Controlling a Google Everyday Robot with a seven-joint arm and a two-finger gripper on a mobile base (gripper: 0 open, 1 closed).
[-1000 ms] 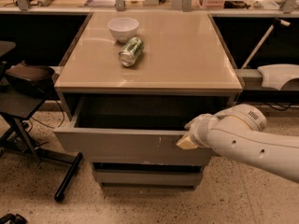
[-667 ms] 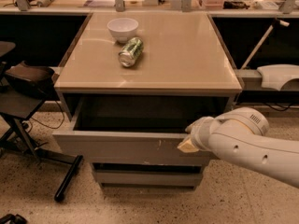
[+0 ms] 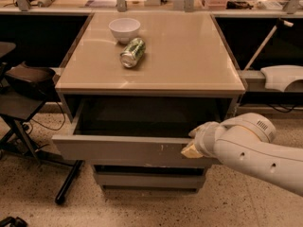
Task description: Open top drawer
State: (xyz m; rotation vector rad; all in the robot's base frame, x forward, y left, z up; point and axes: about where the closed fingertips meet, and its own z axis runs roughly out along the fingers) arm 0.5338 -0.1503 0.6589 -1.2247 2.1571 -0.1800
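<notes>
The top drawer point(image 3: 118, 148) is a wide grey handle-less drawer under the tan tabletop. It stands pulled out toward me, and its dark empty inside point(image 3: 142, 119) shows. Small whitish scratches mark its front right of centre. My gripper point(image 3: 193, 148) is at the right part of the drawer's front top edge, at the end of my white arm point(image 3: 255, 148). The arm's wrist hides most of the gripper.
A white bowl point(image 3: 124, 29) and a green can point(image 3: 132, 52) lying on its side rest on the tabletop point(image 3: 189, 56). One slimmer drawer front sits below. A black chair point(image 3: 23, 86) stands at the left, with dark shelving behind.
The drawer has slid a little further out toward me, and my gripper has moved with its front edge.
</notes>
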